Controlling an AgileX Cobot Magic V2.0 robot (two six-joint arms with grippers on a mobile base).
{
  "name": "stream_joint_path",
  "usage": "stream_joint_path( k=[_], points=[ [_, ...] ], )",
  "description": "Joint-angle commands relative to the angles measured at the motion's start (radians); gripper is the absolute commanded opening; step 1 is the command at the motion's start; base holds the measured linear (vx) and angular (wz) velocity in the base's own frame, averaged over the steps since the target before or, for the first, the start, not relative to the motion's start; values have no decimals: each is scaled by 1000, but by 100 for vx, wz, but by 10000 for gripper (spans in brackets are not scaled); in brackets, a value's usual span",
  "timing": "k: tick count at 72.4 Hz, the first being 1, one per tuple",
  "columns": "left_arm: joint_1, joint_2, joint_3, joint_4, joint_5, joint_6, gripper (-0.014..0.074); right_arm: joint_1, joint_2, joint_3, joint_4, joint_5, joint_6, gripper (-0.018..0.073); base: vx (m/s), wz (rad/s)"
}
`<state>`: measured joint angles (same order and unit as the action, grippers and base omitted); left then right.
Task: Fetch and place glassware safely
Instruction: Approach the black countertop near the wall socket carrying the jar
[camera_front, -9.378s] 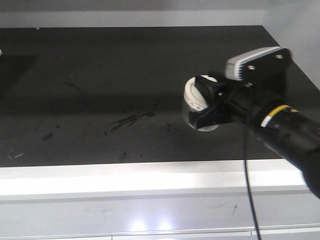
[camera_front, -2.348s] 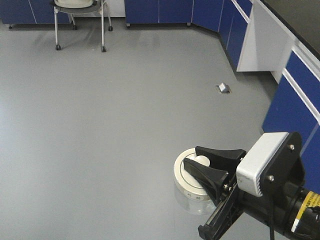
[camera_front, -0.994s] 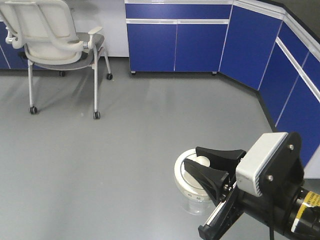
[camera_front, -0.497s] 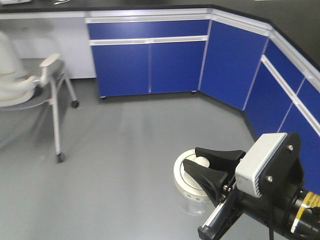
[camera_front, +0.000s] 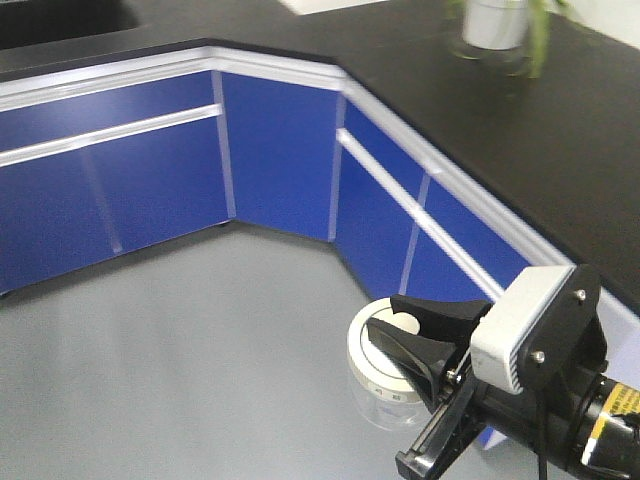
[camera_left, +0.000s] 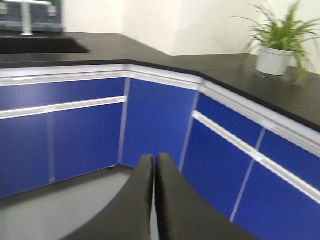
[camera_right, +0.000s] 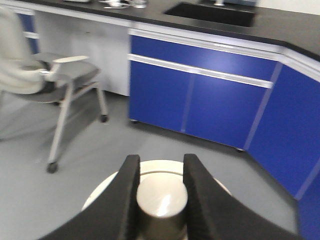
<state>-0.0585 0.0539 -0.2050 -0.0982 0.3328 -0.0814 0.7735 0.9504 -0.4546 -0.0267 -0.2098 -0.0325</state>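
My right gripper (camera_front: 402, 335) is shut on the glass jar (camera_front: 385, 385), pinching the small knob of its cream-white lid (camera_front: 372, 361). It holds the jar in the air above the grey floor. In the right wrist view the two black fingers (camera_right: 200, 195) clamp the round knob (camera_right: 161, 200), with the lid (camera_right: 150, 167) behind it. The clear body shows only in the front view, below the lid. My left gripper (camera_left: 154, 162) shows only in the left wrist view, shut and empty, its fingers pressed together.
Blue cabinets (camera_front: 280, 160) under a black countertop (camera_front: 480, 110) run round a corner ahead. A potted plant (camera_front: 495, 25) stands on the counter. A white chair (camera_right: 35, 70) stands at the left in the right wrist view. A sink (camera_right: 212, 12) is set in the counter.
The whole view has swung round from the chair and cabinets to the counter corner with the plant. My right gripper holds the jar in the same way throughout.
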Motion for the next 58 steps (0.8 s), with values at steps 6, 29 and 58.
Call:
stream_joint_path(
  k=[6, 29, 58],
  points=[
    [-6, 13, -26, -8, -74, -8, -7, 0, -11, -33, -8, -96, -6, -1, 34, -81],
    [-6, 13, -26, -8, -74, -8, -7, 0, -11, -33, -8, -96, -6, -1, 26, -93],
    [-6, 13, -26, -8, -74, -8, -7, 0, -11, -33, -8, -96, -6, -1, 21, -80]
  ],
)
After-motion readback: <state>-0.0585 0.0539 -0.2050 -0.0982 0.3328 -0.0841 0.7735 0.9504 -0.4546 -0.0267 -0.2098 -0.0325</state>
